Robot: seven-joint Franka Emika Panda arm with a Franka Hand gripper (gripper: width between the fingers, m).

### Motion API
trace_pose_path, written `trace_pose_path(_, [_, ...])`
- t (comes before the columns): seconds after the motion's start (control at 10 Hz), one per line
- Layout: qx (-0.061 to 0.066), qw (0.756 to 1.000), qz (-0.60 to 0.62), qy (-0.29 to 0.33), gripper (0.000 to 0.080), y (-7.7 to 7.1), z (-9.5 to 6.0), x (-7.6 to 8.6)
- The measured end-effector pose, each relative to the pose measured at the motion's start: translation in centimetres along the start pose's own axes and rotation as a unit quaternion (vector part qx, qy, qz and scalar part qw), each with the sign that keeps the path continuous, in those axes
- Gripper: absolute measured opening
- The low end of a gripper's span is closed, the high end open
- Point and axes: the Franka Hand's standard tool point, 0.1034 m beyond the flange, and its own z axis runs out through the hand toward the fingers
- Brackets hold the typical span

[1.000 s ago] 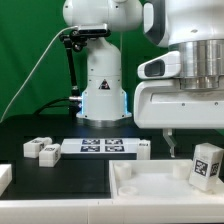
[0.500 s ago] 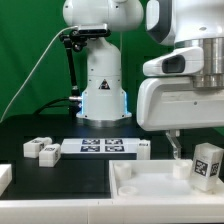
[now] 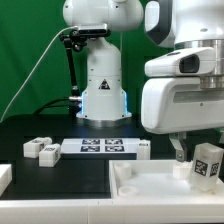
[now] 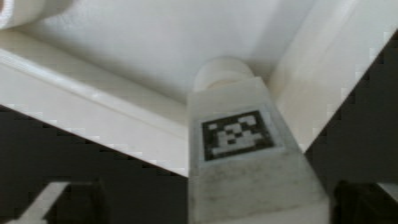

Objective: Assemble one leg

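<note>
Franka arm's gripper [image 4: 205, 208] straddles the leg [image 3: 207, 163] at the exterior view's right, its fingers [image 4: 43, 205] spread, with dark gaps on either side of the white post in the wrist view, so nothing is grasped. The leg stands slightly tilted, its tag facing the exterior camera, over the white tray [image 3: 140, 185] just beside a raised corner socket [image 3: 180, 168]; whether its foot touches the tray floor cannot be told. Beyond the tray lie the marker board [image 3: 105, 147] and, off its end at the exterior view's left, two loose white blocks [image 3: 40, 150]
</note>
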Motion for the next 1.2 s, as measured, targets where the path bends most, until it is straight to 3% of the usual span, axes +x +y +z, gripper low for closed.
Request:
trace_pose_path(0.1, [0.000, 1.000, 0.000, 0.000, 0.0509, 0.00, 0.00, 0.00])
trace_pose_path(0.2, [0.000, 1.000, 0.003, 0.000, 0.0371, -0.01, 0.00, 0.00])
trace_pose_path(0.3, [0.001, 1.000, 0.018, 0.000, 0.0292, -0.04, 0.01, 0.01])
trace_pose_path(0.6, [0.014, 0.990, 0.137, 0.003, 0.0292, 0.16, 0.09, -0.13])
trace_pose_path(0.9, [0.020, 0.954, 0.300, 0.016, 0.0292, 0.37, 0.17, -0.04])
trace_pose_path(1.1, [0.021, 0.904, 0.426, 0.022, 0.0292, 0.71, 0.25, -0.14])
trace_pose_path(1.2, [0.021, 0.869, 0.495, 0.021, 0.0294, 0.88, 0.28, -0.28])
